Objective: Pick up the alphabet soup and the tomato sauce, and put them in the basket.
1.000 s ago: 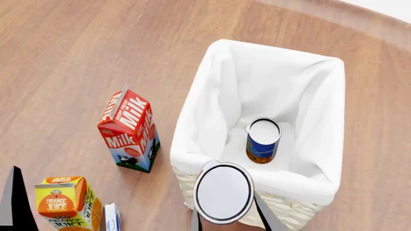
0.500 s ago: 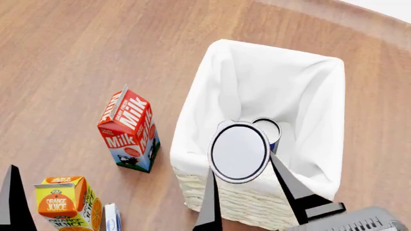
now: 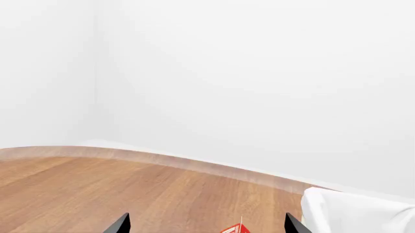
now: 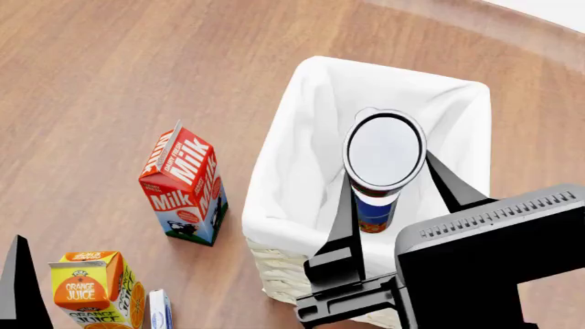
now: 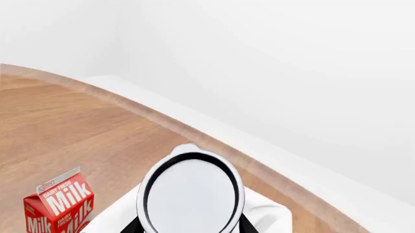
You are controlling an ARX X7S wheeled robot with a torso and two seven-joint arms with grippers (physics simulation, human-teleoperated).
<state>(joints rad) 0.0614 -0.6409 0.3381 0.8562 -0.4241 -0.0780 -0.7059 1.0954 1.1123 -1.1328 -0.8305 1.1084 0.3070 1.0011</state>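
Observation:
The basket (image 4: 274, 171) stands right of centre in the head view, cream wicker with white cloth lining. The alphabet soup (image 4: 373, 214) stands upright inside it, its blue label partly hidden. Over the basket's opening hangs the tomato sauce (image 4: 385, 151), pale top facing the camera, with my right gripper (image 4: 390, 171) shut on its sides. In the right wrist view the same can (image 5: 190, 194) fills the space between the fingers (image 5: 245, 226), with the basket's cloth (image 5: 266, 216) behind. My left gripper (image 3: 206, 226) is open and empty, low at the left, away from the basket (image 3: 356, 213).
A red milk carton (image 4: 183, 185) stands left of the basket. An orange juice carton (image 4: 92, 288) and a small blue-and-white box (image 4: 158, 308) sit at the near left. The wooden table's curved far edge (image 3: 194, 165) meets a white wall.
My right gripper has carried the tomato sauce from the basket's near wall up and forward to above its opening. The alphabet soup and left arm have not moved.

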